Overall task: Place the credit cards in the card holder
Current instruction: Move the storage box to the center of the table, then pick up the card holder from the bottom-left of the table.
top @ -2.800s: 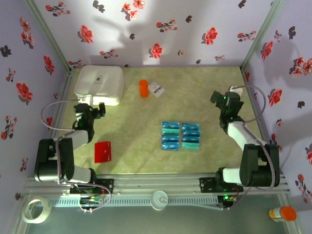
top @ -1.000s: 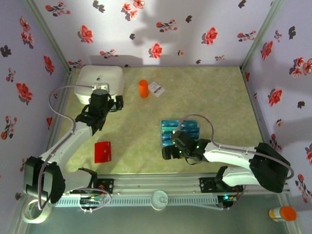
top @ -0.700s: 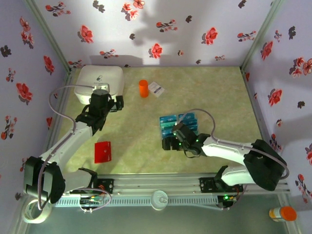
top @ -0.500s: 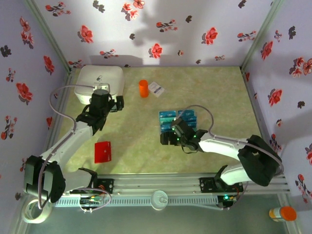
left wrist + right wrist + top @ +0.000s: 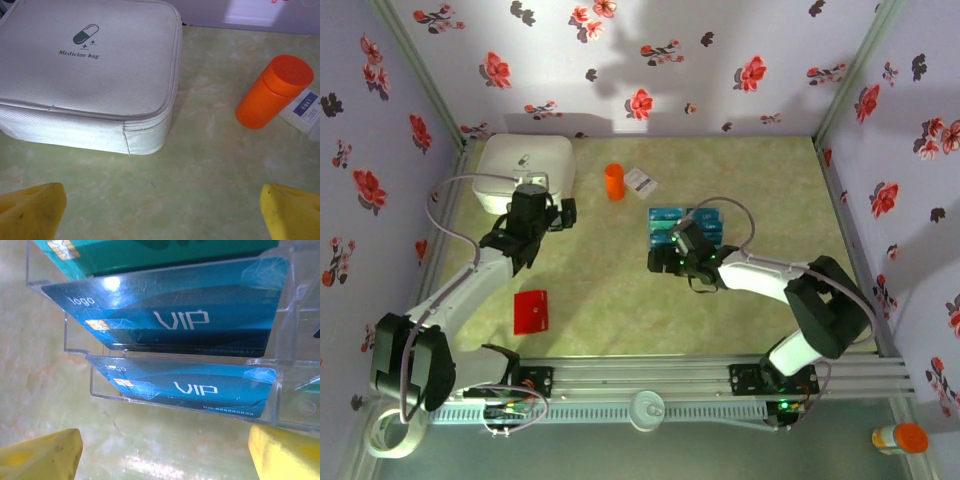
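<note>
The credit cards are blue and teal, standing in a clear tiered rack mid-table. Close up, a blue VIP card fills the nearest slot, with a second blue one and a teal card behind. My right gripper is open just in front of the rack, its yellow fingertips apart over bare table. The card holder, a flat red wallet, lies front left. My left gripper hangs open and empty beside the white bag.
A white medicine bag sits at the back left. An orange bottle and a white paper card stand behind the rack. Floral walls close the table's sides and back.
My right arm has swung from the back right down toward the front middle, and the card rack has slid back. The left arm has risen and shifted sideways. Both grippers have stayed open.
</note>
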Tool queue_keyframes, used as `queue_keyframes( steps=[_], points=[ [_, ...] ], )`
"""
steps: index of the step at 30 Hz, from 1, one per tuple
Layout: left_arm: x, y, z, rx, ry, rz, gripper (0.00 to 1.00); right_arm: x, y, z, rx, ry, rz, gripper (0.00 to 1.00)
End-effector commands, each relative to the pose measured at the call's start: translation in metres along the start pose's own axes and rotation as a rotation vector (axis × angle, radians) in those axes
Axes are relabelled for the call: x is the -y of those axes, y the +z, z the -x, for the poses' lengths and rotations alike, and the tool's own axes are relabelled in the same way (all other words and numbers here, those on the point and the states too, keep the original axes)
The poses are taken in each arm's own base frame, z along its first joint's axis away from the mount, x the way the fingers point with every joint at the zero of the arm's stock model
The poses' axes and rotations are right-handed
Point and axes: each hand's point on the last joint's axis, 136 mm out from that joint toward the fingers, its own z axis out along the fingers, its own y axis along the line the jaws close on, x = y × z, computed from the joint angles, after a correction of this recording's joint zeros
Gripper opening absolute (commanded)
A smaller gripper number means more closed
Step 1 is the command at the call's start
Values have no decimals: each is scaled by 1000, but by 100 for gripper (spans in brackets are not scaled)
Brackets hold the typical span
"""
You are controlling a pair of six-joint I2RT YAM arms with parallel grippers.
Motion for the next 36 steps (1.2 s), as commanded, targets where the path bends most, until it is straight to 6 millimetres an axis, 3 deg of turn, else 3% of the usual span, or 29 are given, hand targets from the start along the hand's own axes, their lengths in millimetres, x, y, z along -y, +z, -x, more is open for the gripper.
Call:
queue_keyframes(
  steps=[1,10,17,23,32,36],
  points=[
    [2,2,-3,-4,-6,4,100,-6,1,24,43,-10,24,87],
    [2,-1,-7,-12,-8,1,100,-4,12,38,13,9,53,85],
    [-2,-10,-10,-12,-25,3,100,-39,-13,23,-45,-15,219,81],
    [-16,-10,-10,-30,-26,53,100,-98,-27,-1,-103,-62,309,81],
    [-63,-7,9,-43,-113,157,100,-208,13,-42,-240,-19,482,63],
    [-83,-10,15,-46,-128,188,100,-242,33,-66,-306,-21,501,55]
  ],
)
